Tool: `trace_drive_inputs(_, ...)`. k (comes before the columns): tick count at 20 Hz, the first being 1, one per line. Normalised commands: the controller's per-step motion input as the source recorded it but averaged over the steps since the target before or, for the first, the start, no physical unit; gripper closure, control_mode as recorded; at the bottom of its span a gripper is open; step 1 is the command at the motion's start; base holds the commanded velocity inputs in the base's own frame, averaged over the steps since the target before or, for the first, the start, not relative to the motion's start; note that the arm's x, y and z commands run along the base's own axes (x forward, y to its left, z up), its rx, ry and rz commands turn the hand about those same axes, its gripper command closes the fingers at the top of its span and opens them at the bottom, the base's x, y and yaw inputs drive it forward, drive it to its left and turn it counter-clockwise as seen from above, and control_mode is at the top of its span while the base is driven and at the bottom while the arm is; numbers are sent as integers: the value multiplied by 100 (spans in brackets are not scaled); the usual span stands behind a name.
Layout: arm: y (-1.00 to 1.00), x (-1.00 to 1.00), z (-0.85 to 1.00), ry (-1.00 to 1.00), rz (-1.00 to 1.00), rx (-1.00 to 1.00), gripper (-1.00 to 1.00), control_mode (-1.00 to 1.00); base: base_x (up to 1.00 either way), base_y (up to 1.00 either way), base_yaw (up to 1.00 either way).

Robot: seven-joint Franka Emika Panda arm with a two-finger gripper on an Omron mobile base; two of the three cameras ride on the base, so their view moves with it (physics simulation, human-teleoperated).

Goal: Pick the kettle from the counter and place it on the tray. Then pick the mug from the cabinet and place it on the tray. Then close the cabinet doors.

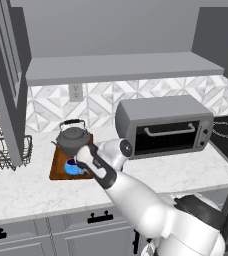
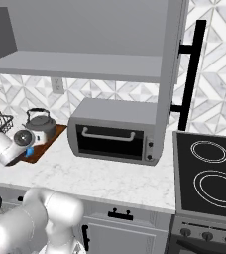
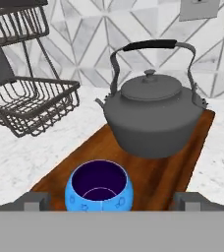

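Mug (image 3: pixel 98 191) on tray (image 3: pixel 155 172) (beside kettle (image 3: pixel 152 120))

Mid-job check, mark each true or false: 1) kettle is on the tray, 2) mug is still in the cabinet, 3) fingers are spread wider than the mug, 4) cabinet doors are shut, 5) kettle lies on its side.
1) The kettle is on the tray: true.
2) False: the mug is on the tray, in front of the kettle.
3) True: the fingers stand either side of the mug, clear of it.
4) False: the cabinet doors stand open.
5) False: it stands upright.
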Motion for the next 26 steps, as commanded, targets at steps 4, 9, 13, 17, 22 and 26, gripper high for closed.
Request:
trace_drive_inputs(4, 0, -25, 87, 10, -22, 0, -100, -100, 0, 0, 0)
trace_drive_inputs(9, -4, -37, 79, 4, -26, 0, -100, -100, 0, 0, 0)
trace_drive_inputs(13, -17, -30, 75, 0, -32, 1, -100, -100, 0, 0, 0)
trace_drive_inputs(17, -19, -30, 75, 0, -50, 3, -100, -100, 0, 0, 0)
trace_drive_inputs(22, -27, -32, 70, -1, -62, 8, -100, -100, 0, 0, 0)
trace_drive_inputs(26, -41, -36, 57, 0, -57, 15, -100, -100, 0, 0, 0)
